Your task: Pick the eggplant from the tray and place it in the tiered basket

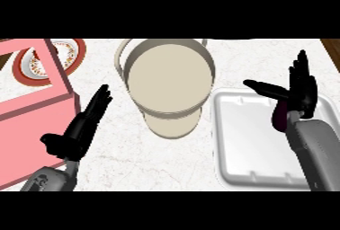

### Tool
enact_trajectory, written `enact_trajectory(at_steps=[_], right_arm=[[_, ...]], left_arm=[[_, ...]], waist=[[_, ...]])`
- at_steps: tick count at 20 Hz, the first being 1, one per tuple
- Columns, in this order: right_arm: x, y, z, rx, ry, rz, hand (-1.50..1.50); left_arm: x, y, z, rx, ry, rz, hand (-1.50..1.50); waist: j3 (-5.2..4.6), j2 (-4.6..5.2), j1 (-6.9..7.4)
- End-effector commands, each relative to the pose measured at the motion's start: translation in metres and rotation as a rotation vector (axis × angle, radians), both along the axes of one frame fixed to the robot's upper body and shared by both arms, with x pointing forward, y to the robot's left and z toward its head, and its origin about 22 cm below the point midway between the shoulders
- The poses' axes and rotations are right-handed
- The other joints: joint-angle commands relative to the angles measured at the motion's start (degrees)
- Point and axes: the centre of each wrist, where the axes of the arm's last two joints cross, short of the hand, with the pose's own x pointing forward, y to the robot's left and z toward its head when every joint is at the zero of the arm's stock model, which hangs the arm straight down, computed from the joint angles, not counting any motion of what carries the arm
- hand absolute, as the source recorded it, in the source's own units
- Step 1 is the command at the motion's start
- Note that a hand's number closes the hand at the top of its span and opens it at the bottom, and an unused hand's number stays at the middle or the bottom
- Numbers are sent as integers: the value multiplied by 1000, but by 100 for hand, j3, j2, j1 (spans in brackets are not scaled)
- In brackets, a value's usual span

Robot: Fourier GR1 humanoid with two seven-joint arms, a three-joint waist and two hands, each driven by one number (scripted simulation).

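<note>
The white tray [256, 148] lies at the right of the marble counter. A dark purple sliver of the eggplant [278, 117] shows on it, mostly hidden under my right hand [300, 96]. That hand hovers over the tray's upper right part, open, fingers straight and pointing away, thumb spread to the left. The beige tiered basket [169, 74] stands in the upper middle, its round upper tier above a smaller lower tier [171, 128]. My left hand [78, 130] rests open at the lower left, fingers pointing up and to the right, away from both.
A pink frame-like stand [40, 101] fills the left edge. Behind it sits a plate [46, 58] with a red patterned rim. Bare marble counter [153, 166] lies between the left hand and the tray.
</note>
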Motion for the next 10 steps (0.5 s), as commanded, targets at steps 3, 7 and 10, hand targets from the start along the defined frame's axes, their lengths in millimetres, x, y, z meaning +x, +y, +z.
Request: enact_trajectory(at_steps=[3, 7, 10], right_arm=[[38, 16, 14, -82, -163, -133, -150], [42, -4, 34, -291, -67, -115, -150], [50, -4, 62, -432, 100, -131, -150]], left_arm=[[2, -7, -33, 10, 83, -11, 0], [-5, 1, -23, 5, 97, -10, 0], [3, 12, -27, 6, 104, 11, 0]], waist=[[5, -50, -44], [-2, -119, -99], [-36, -171, -176]])
